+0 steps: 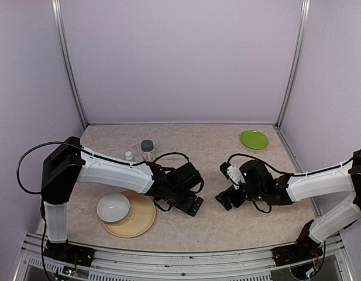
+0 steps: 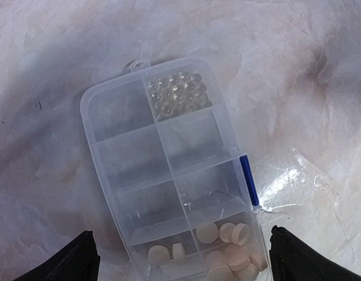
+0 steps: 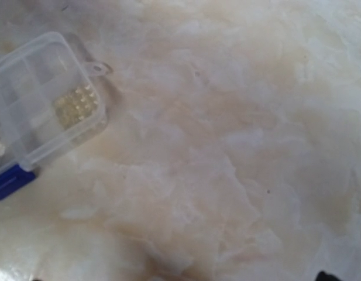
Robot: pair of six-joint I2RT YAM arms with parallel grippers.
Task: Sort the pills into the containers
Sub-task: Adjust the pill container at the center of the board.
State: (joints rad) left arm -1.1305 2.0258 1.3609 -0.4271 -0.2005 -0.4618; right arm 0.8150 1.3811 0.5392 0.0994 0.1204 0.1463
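The clear plastic pill box (image 2: 139, 158) lies flat on the table, lid shut, with a blue latch (image 2: 248, 178) on its right side. Pale round pills (image 2: 227, 246) fill its two nearest compartments. Small clear beads (image 2: 177, 93) fill the far right one, and the compartments between look empty. My left gripper (image 2: 183, 266) hovers over the box's near end, open, with a fingertip (image 2: 69, 260) on each side and not touching it. The box also shows in the right wrist view (image 3: 40, 99). My right gripper (image 1: 226, 198) is open and empty over bare table to the right. In the top view the left gripper (image 1: 191, 200) hides the box.
A white bowl (image 1: 113, 208) sits on a tan plate (image 1: 146, 221) at the front left. A grey-capped bottle (image 1: 147, 149) and a tiny white bottle (image 1: 129, 156) stand behind the left arm. A green dish (image 1: 254, 139) lies at the back right.
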